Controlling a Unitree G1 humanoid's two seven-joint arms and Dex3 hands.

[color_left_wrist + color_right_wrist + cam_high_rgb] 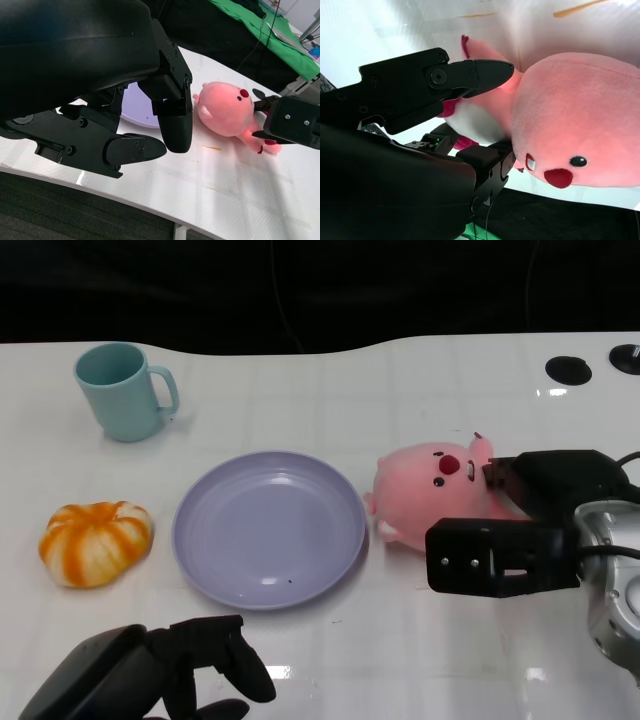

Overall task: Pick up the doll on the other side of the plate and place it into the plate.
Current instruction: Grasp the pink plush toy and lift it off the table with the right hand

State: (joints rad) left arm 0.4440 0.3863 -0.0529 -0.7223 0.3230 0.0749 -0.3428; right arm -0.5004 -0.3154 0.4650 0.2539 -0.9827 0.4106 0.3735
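right hand (520, 530) is at the doll (432, 488), fingers either side of its body in the right wrist view; one finger (470, 75) over the back, another under the belly; looks like contact, but can't tell if the grip is firm yet; doll lies on the tabletop just beside the plate (268, 528), on the side toward the right edge, head toward the plate; plate sits mid-table, nothing in it; to do this well: close on the torso, not the soft limb, lift straight before traversing so the plush clears the rim, release over plate centre; left hand (190, 660) idle at the near edge, fingers loosely apart, holding nothing.
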